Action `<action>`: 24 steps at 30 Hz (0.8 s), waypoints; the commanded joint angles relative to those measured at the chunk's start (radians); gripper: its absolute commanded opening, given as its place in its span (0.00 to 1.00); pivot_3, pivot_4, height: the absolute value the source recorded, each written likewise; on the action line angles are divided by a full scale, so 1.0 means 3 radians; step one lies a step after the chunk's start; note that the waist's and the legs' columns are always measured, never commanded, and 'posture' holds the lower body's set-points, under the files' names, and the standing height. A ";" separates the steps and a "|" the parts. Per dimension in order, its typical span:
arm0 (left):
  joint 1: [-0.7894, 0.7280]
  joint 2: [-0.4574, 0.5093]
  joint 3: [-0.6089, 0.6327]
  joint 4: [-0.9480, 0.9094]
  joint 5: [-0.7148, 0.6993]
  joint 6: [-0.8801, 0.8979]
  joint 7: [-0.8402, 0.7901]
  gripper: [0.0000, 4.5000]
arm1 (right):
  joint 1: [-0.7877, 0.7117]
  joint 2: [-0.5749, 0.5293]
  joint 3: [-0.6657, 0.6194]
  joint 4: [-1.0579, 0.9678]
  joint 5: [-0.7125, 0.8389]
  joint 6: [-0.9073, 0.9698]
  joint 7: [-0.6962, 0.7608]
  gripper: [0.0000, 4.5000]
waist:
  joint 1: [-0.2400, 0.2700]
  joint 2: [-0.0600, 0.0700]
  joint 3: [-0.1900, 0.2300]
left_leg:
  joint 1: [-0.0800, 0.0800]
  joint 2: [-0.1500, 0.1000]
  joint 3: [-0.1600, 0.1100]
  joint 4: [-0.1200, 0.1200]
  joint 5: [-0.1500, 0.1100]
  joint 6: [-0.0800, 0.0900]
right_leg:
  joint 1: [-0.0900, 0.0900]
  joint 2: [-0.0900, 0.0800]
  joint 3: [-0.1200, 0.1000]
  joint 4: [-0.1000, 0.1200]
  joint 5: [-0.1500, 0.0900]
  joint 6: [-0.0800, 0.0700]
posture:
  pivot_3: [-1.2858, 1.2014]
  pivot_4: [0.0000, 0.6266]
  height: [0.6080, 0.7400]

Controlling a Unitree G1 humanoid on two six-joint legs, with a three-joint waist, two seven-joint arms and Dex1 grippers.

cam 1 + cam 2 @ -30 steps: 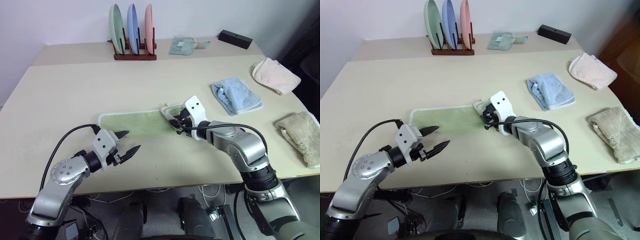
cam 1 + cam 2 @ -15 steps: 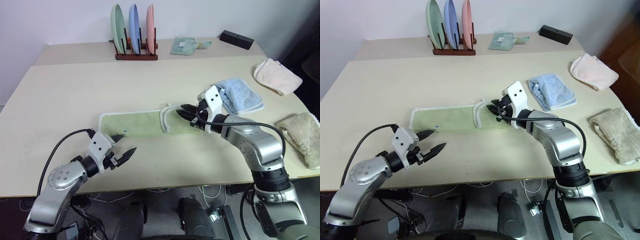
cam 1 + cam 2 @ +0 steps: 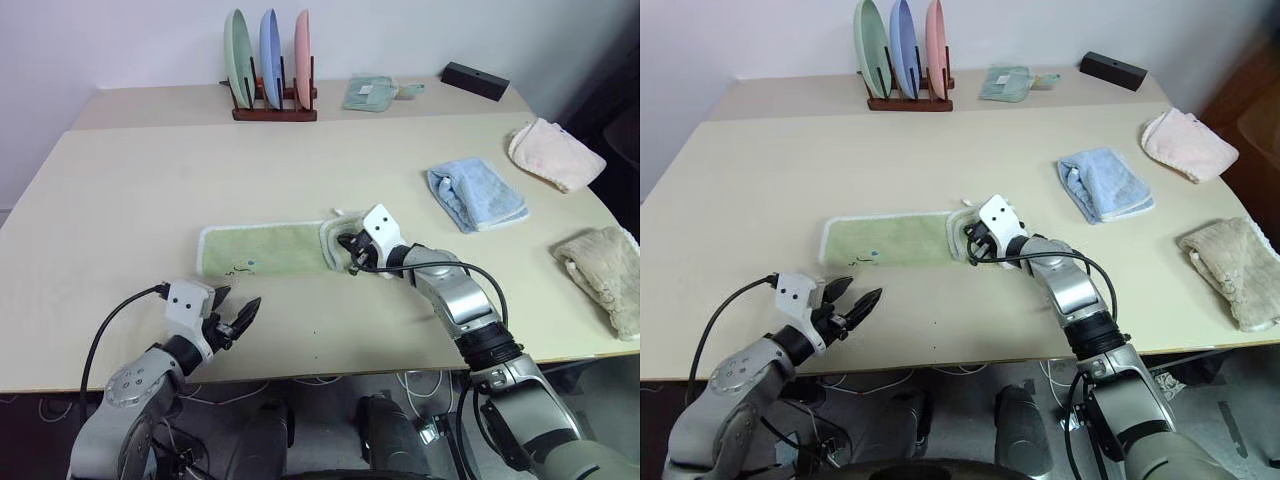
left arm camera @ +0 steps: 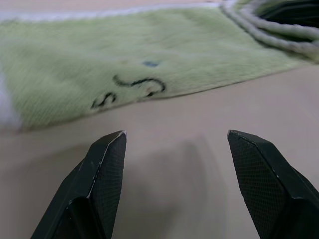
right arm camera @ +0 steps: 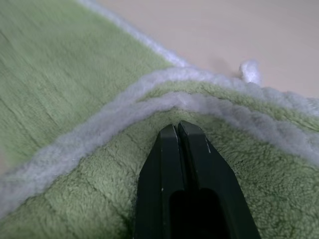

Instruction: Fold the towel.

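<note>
Nearest, at the table's [image 3: 120, 190] front edge: left gripper [image 3: 238, 318], black fingers spread wide, holding nothing, aimed toward the towel's front edge but apart from it

Beyond it, mid-table: light green towel [image 3: 262, 248] lying flat as a long strip, long axis running left to right, right end doubled back over itself

On that doubled end: right gripper [image 3: 354, 252], fingers pressed together, tips resting on the folded layer; nothing visibly pinched between them. Clearly the nearer arm to the fold

Left wrist view adds a dark printed squiggle [image 4: 130, 89] near the towel's front edge; right wrist view adds two whitish edgings [image 5: 149, 107] stacked, plus a small loop [image 5: 249, 69]

Farther right, well apart: light blue towel [image 3: 476, 192]
</note>
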 commanded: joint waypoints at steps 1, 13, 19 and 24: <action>0.0004 -0.0193 0.0173 -0.0235 -0.0270 0.0286 0.0299 0.86 | -0.0165 -0.0074 -0.0225 -0.0442 0.0261 0.0033 0.0266 0.13 | 0.0001 0.0000 0.0000 | 0.0000 0.0000 -0.0001 0.0000 0.0000 0.0000 | 0.0000 0.0000 -0.0001 0.0000 0.0000 0.0000 | 0.52 0.24 1.00; -0.1116 -0.1058 0.1207 0.0460 -0.1724 0.1189 0.1841 1.00 | 0.0123 -0.0454 -0.0083 -0.1589 0.0529 0.0266 0.0875 0.96 | 0.0024 -0.0003 -0.0002 | 0.0000 -0.0002 -0.0012 0.0008 0.0000 -0.0001 | 0.0011 0.0000 -0.0011 -0.0002 0.0000 0.0002 | 0.52 0.24 1.00; -0.1474 -0.1130 0.1265 0.0823 -0.1988 0.1180 0.2168 1.00 | 0.0249 -0.0478 -0.0054 -0.1777 0.0483 0.0326 0.0832 0.96 | 0.0031 -0.0003 -0.0002 | 0.0004 -0.0003 -0.0012 0.0008 0.0001 -0.0002 | 0.0014 -0.0001 -0.0011 -0.0001 0.0000 0.0001 | 0.52 0.24 1.00; -0.1581 -0.1166 0.1338 0.0937 -0.2168 0.1036 0.2328 0.58 | 0.0323 -0.0498 -0.0046 -0.1898 0.0473 0.0379 0.0776 0.97 | 0.0040 -0.0003 -0.0002 | 0.0004 -0.0005 -0.0013 0.0009 0.0001 -0.0003 | 0.0017 -0.0003 -0.0011 -0.0004 0.0000 0.0001 | 0.52 0.24 1.00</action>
